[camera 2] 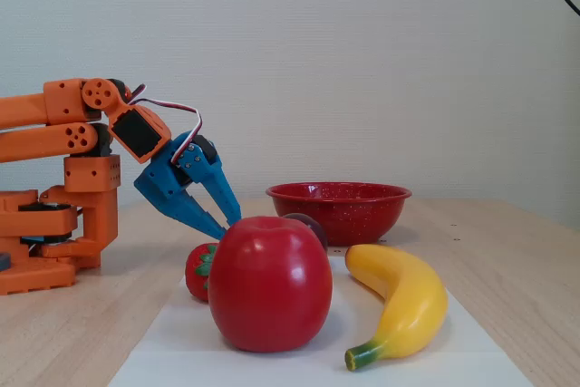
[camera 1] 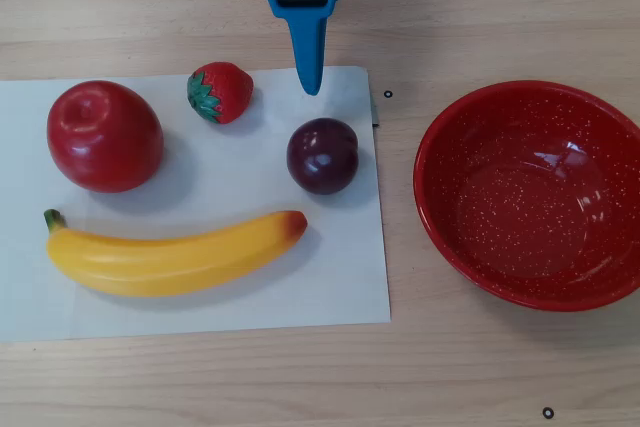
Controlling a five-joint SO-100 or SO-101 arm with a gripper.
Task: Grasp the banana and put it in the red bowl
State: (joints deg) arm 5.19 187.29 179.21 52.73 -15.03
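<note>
Here, banana [camera 1: 170,259] lengthwise left-right, stem leftward overhead.

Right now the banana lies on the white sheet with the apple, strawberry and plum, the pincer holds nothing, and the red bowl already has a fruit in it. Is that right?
Not quite: the red bowl is empty, as the overhead view shows. The rest stands: the banana lies on the white sheet with the apple, strawberry and plum, and the pincer holds nothing.
</note>
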